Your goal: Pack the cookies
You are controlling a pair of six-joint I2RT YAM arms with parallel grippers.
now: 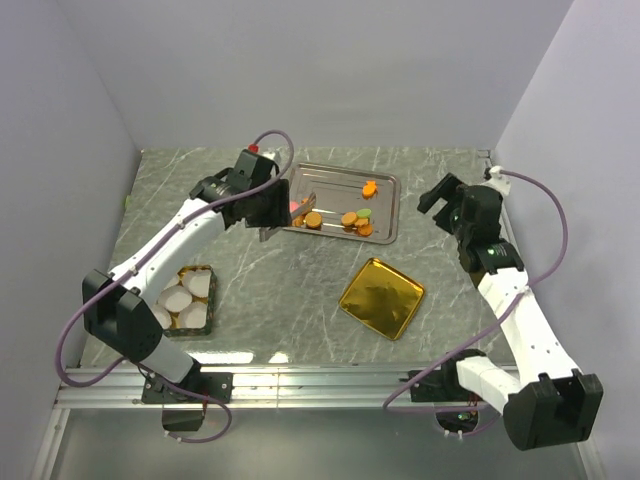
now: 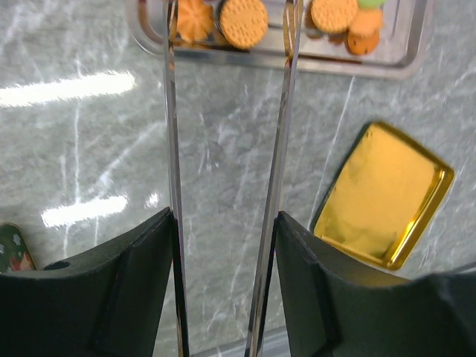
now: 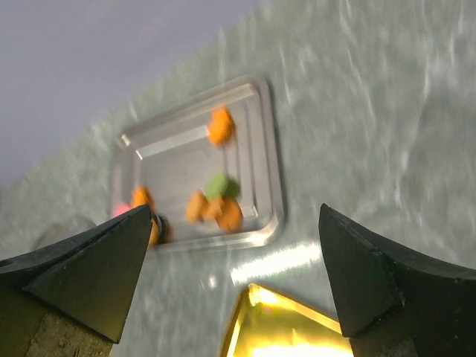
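Several small round cookies lie on a silver tray (image 1: 340, 180): orange ones (image 1: 357, 222), one alone at the back (image 1: 370, 187), a green one (image 1: 364, 213) and a pink one (image 1: 297, 205). My left gripper (image 1: 270, 210) holds metal tongs (image 2: 279, 149), whose two arms stand apart and reach over the tray's near rim (image 2: 372, 68) beside an orange cookie (image 2: 243, 21). My right gripper (image 1: 440, 200) is open and empty, above the table right of the tray. Its wrist view shows the tray (image 3: 171, 156), the green cookie (image 3: 218, 185) and the orange ones (image 3: 220, 126), blurred.
A square gold tin part (image 1: 381, 297) lies on the marble table in front of the tray, also in the left wrist view (image 2: 383, 197). A patterned tin (image 1: 208, 272) with several white paper cups sits at the near left, beside my left arm. Grey walls enclose the table.
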